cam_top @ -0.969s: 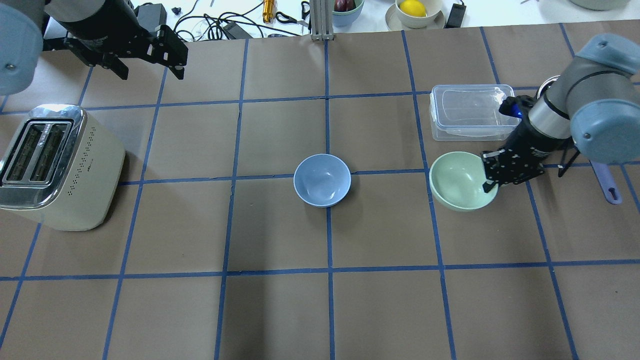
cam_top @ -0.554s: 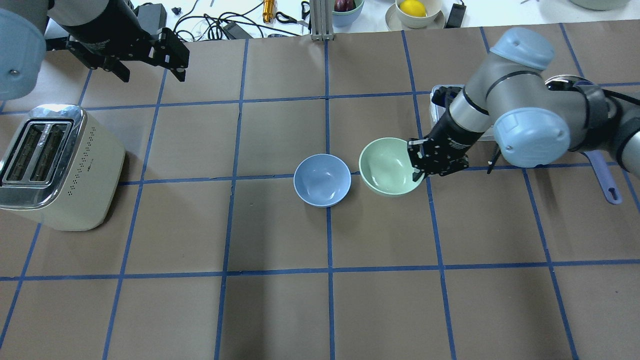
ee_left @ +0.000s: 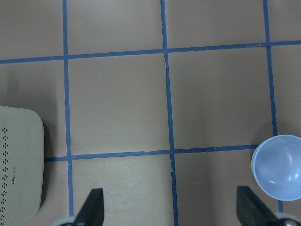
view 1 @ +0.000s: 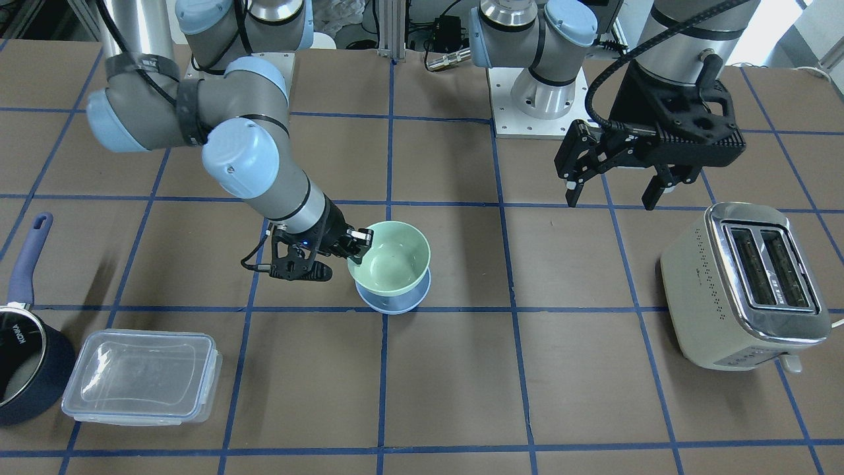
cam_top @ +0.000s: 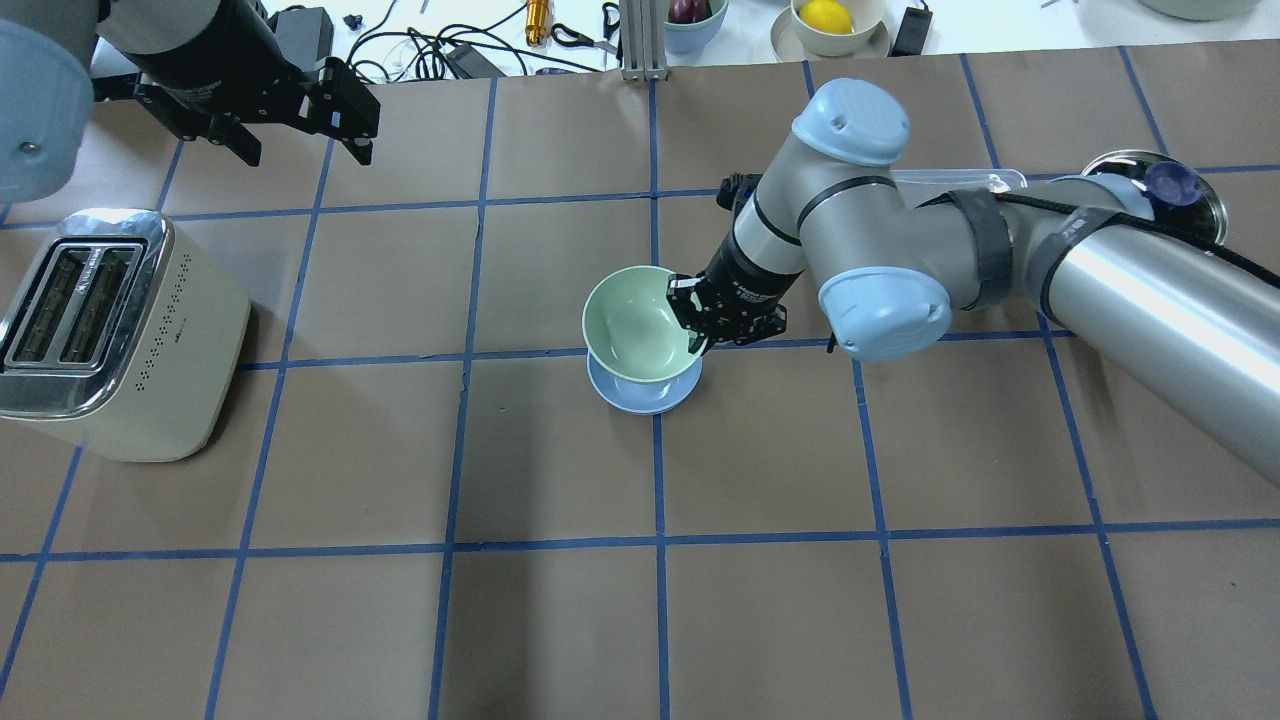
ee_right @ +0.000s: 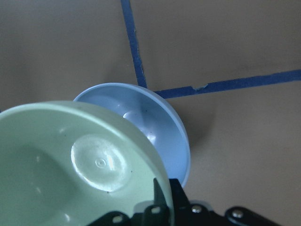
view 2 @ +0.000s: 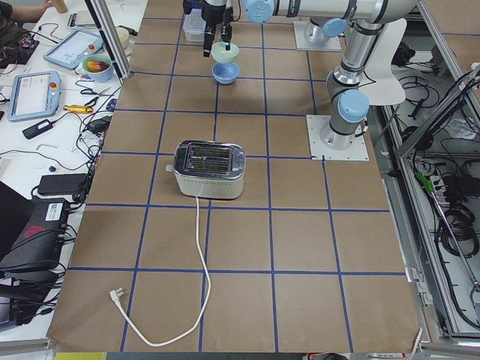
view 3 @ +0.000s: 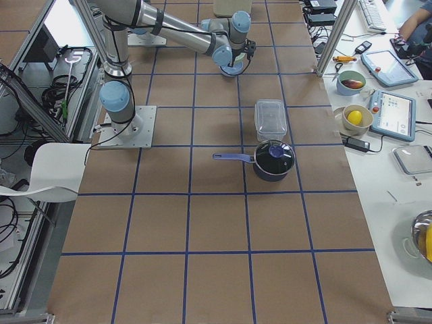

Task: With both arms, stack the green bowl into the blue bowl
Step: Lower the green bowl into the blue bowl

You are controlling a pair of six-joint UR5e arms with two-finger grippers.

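The pale green bowl [cam_top: 634,322] hangs right over the pale blue bowl [cam_top: 646,397], which stands at the table's middle. My right gripper [cam_top: 697,336] is shut on the green bowl's right rim. In the front view the green bowl [view 1: 390,257] covers most of the blue bowl [view 1: 395,303]. In the right wrist view the green bowl [ee_right: 70,169] sits above and a little off centre of the blue bowl [ee_right: 162,127]; I cannot tell whether they touch. My left gripper [cam_top: 303,148] is open and empty, high at the far left.
A cream toaster [cam_top: 110,330] stands at the left. A clear lidded container [view 1: 142,376] and a dark navy saucepan [view 1: 23,353] stand on the robot's right side. Cables and bowls of fruit [cam_top: 828,20] lie beyond the far edge.
My right arm has carried the green bowl leftwards from the right part of the table to over the blue bowl. The left gripper has barely moved.
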